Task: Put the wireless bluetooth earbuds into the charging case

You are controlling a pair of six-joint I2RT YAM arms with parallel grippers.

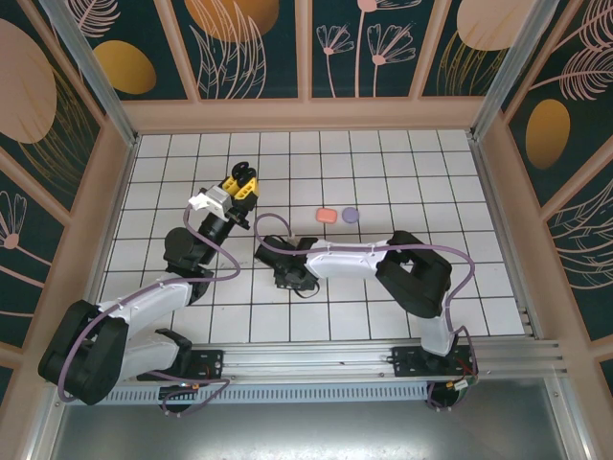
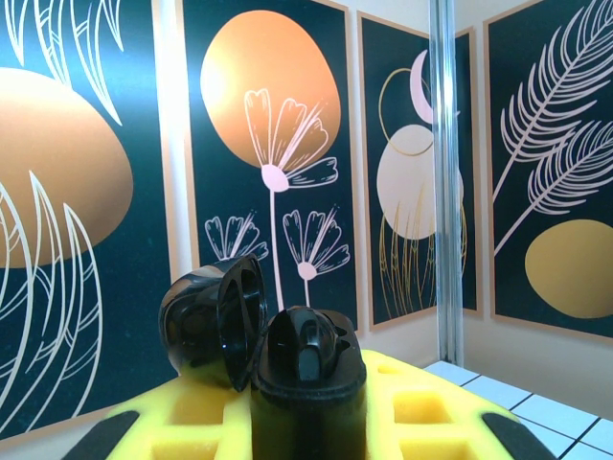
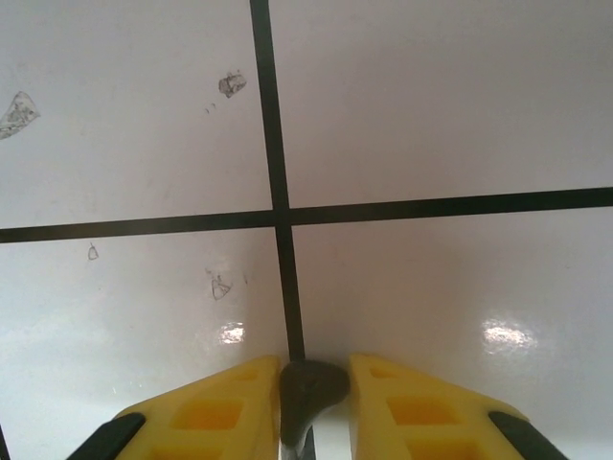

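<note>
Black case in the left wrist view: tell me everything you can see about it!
The black charging case looks like glossy plastic. Its round lid is flipped open to the left, hinged to the body. The body stands upright, pinched between the left gripper's yellow fingers. Something dark sits in its opening.

White tiled table, floral wall panels.

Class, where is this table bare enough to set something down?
Free: tiles between the lavender case and the right wall; the strip along the back wall. Crowded: centre-left, around the left claw, right claw and pink case.
</note>
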